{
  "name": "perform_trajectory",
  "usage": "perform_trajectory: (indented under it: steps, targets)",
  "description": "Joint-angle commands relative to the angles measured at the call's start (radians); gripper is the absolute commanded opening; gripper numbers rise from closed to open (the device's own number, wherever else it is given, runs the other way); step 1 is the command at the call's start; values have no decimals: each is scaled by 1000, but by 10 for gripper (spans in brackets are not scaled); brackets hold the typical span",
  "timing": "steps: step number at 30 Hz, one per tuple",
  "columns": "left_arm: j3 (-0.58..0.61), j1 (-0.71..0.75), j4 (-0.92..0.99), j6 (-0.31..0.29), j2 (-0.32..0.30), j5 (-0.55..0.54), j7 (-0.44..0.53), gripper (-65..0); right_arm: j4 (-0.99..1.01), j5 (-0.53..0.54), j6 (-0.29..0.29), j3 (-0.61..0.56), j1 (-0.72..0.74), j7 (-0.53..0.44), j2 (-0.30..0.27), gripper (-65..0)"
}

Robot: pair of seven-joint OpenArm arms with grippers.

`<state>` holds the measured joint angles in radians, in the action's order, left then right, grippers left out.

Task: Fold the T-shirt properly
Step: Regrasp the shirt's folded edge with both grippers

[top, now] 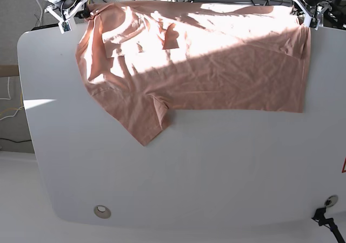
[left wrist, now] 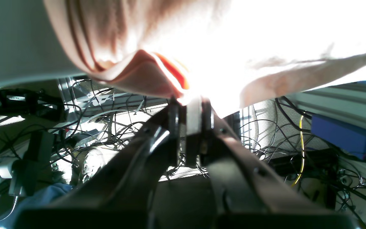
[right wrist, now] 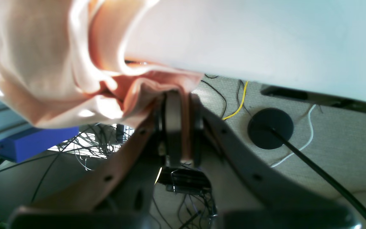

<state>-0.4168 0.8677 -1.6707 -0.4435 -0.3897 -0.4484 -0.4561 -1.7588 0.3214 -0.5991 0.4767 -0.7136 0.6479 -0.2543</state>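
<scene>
Both tools, left tool [left wrist: 191, 105] and right tool [right wrist: 178, 95], grip the T-shirt [top: 216, 64] at the worktop's [top: 189, 189] far edge; lift both evenly, keeping the hem taut.

No legible text anywhere — T-shirt [top: 216, 64] (plain side up) shows none.

Dark glossy tool [left wrist: 191, 127] fingers with small screw holes, white-framed arm heads [top: 62, 5]
</scene>
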Motion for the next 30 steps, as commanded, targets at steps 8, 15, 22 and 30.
perform_trajectory:
  steps: [8, 15, 22, 30]
  targets:
    - [-24, 12, -55, -1, -15, -10, 12, -650, -19, 22, 1, 7, -11, -21, -21, -650]
    - [-58, 14, -88, -1, -19, -8, 0, -393, -39, 17, 5, 9, -13, -20, -18, -517]
    - [-146, -25, -104, -1, -18, -8, -37, -257, -49, 18, 5, 9, -11, -20, -24, -312]
    - [-176, -101, -162, -1, -19, -7, -88, -253, -138, 20, 3, 4, 10, -20, -24, -308]
